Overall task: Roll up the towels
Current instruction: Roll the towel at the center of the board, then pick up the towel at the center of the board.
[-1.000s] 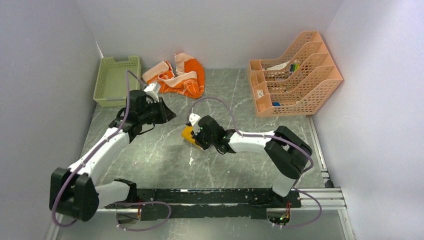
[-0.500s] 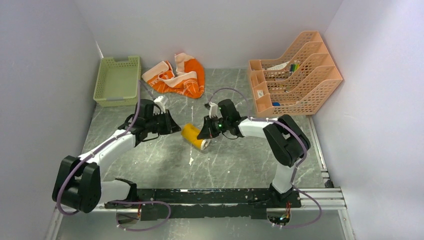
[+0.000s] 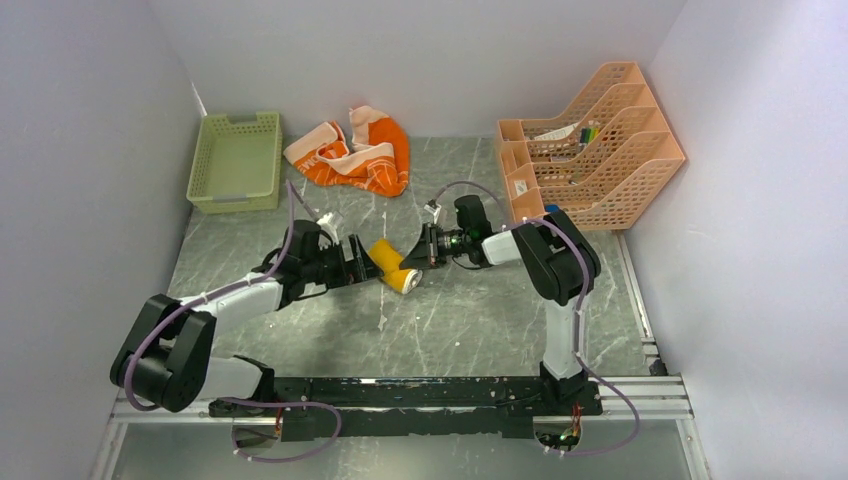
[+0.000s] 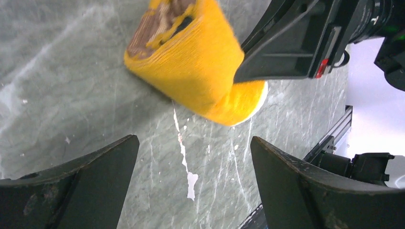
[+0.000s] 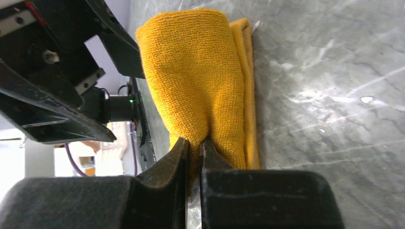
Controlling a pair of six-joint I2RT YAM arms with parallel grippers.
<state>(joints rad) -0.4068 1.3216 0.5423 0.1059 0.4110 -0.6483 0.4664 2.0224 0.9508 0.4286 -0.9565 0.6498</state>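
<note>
The mustard-yellow towel lies rolled into a short cylinder on the marble tabletop, mid-table. My right gripper comes at it from the right and is shut on a pinch of its outer layer; its fingertips bite into the cloth. On the roll's left, my left gripper stands open, jaws wide apart, with the roll just ahead of its tips and nothing between them. The orange towel lies crumpled and unrolled at the back of the table.
A green mesh basket stands at the back left, beside the wall. A peach file rack holding small items stands at the back right. White scuff marks streak the tabletop below the roll.
My left gripper has slid right, up to the yellow roll, and gone from nearly shut to wide open. The right arm has folded back, still gripping the roll, which shifted a little.
</note>
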